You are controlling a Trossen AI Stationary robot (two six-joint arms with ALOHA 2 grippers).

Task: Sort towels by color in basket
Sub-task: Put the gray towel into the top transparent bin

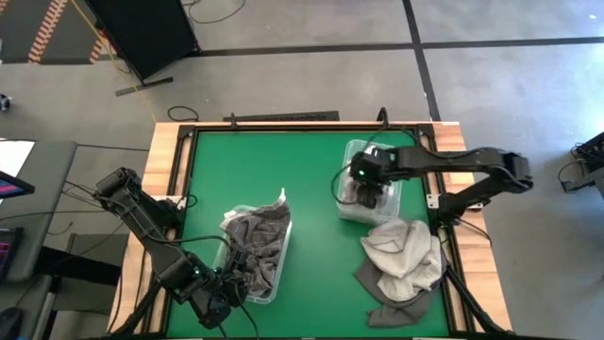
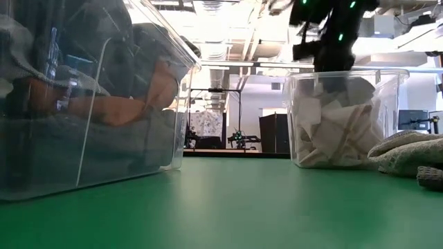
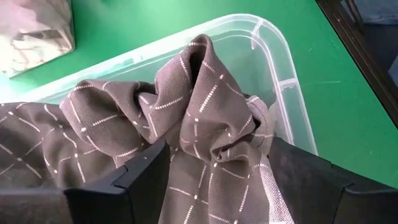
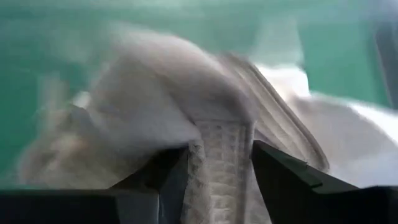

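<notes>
Right hand point(image 4: 214, 168) over the right bin point(image 1: 351, 151), apparently clenched on a pale towel point(image 4: 217, 112), left hand point(image 3: 217, 180) open above the dark grey towel point(image 3: 199, 112).

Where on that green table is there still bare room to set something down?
The green mat is bare along the far edge and in the strip between the left bin and the right bin. It is crowded near the right front corner, where a pile of grey towels lies loose.
</notes>
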